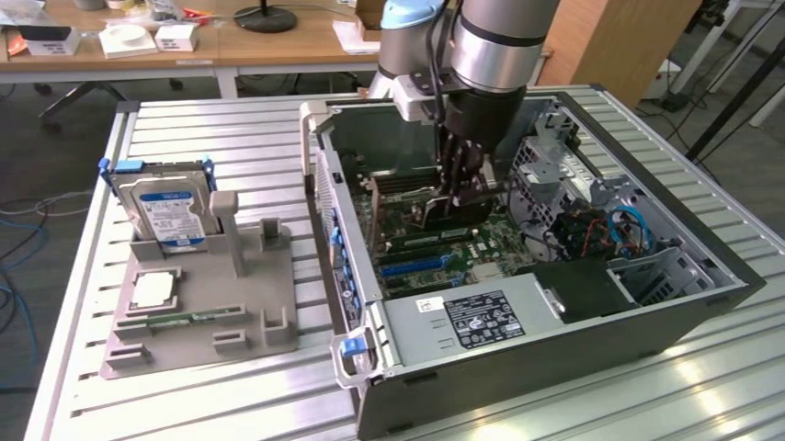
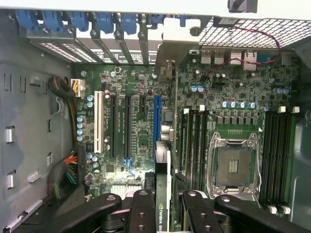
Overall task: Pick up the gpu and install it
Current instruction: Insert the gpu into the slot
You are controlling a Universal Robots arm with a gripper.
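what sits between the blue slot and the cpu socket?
Wrist view: black memory slots run between the blue slot and the cpu socket.

The gpu [image 2: 163, 174] is a thin black card with green lettering, seen edge-on. It stands upright, clamped in the gripper [image 2: 164, 198], in line with the blue slot [image 2: 157, 121].
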